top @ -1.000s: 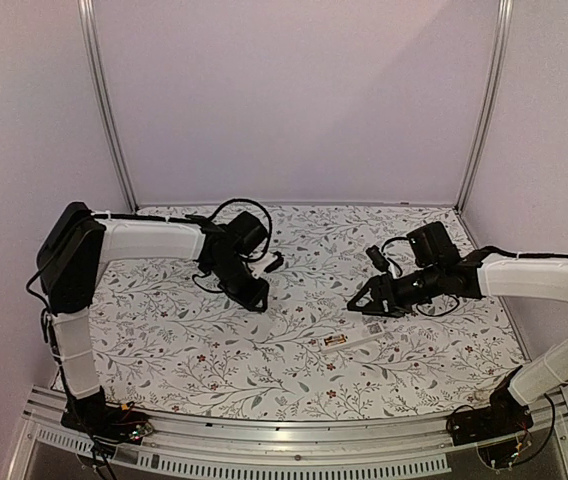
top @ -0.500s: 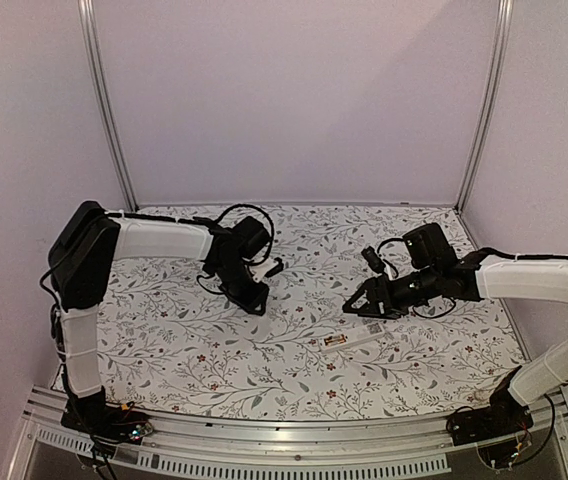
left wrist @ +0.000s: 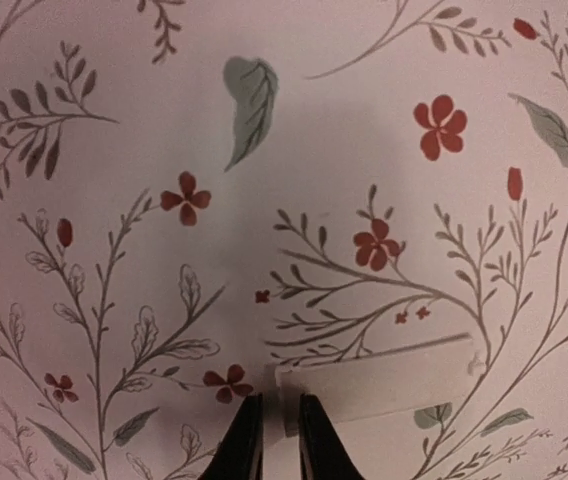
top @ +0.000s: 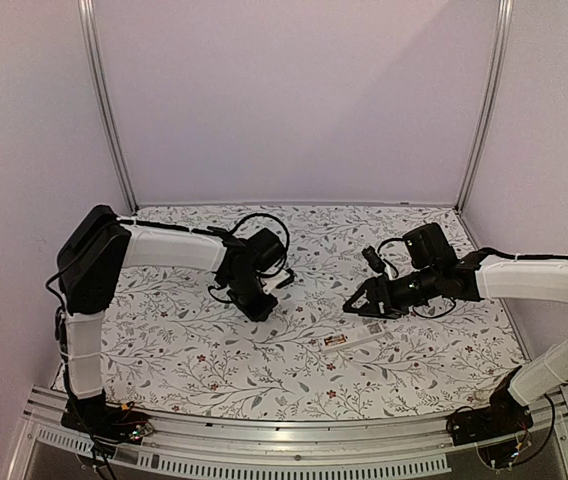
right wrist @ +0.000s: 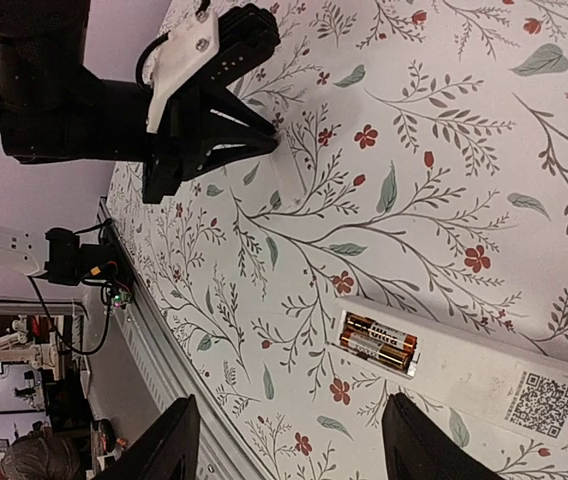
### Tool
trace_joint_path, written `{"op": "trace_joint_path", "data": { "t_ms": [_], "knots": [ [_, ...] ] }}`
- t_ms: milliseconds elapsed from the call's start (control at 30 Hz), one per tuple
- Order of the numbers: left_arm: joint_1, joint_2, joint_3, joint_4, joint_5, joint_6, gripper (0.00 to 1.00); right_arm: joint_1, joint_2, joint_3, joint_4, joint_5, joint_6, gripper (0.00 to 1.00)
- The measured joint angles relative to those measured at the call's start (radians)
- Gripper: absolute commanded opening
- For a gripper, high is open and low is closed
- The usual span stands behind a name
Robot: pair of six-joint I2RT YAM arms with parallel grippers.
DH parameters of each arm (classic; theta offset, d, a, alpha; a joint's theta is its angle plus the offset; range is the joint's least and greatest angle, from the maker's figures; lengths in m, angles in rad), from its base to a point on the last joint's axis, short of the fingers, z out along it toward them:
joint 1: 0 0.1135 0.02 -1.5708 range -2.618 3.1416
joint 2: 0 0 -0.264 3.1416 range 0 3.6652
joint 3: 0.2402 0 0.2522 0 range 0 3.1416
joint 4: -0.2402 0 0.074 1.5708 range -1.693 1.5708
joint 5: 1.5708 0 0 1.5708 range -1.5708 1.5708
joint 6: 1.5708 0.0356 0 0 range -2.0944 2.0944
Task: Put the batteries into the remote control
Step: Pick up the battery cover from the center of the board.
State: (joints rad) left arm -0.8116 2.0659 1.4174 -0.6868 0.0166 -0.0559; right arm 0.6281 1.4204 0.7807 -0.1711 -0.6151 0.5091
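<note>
My right tool [right wrist: 289, 405] gapes over the slim white plastic remote control [right wrist: 474, 372] holding two coppery-gold batteries [right wrist: 377, 343]. My left tool [left wrist: 279, 402] sits almost closed at a flat white strip [left wrist: 384, 380]; I cannot tell whether it grips.

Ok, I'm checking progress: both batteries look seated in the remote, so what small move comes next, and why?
Probably close the left claw on the flat white plate and lift it slightly. Both batteries already sit in the uncovered compartment of the remote control, and that plate, likely the cover, lies right at the narrowly parted fingertips.
</note>
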Motion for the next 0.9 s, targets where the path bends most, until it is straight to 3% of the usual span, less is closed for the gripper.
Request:
{"op": "trace_joint_path", "data": {
  "t_ms": [167, 300, 667, 900],
  "knots": [
    [-0.09, 0.015, 0.017, 0.013, -0.014, -0.005, 0.11, 0.0, 0.001, 0.0, 0.0, 0.004, 0.0, 0.63],
    [-0.136, 0.02, 0.014, 0.041, -0.008, -0.022, 0.01, 0.0, 0.002, 0.0, 0.0, 0.006, 0.0, 0.63],
    [-0.084, -0.039, -0.089, 0.155, 0.091, -0.109, 0.0, 0.0, 0.002, 0.0, 0.0, 0.012, -0.001, 0.62],
    [-0.05, -0.122, -0.168, 0.115, 0.13, -0.152, 0.0, 0.0, 0.011, 0.0, 0.0, 0.012, 0.0, 0.66]
  ]
}}
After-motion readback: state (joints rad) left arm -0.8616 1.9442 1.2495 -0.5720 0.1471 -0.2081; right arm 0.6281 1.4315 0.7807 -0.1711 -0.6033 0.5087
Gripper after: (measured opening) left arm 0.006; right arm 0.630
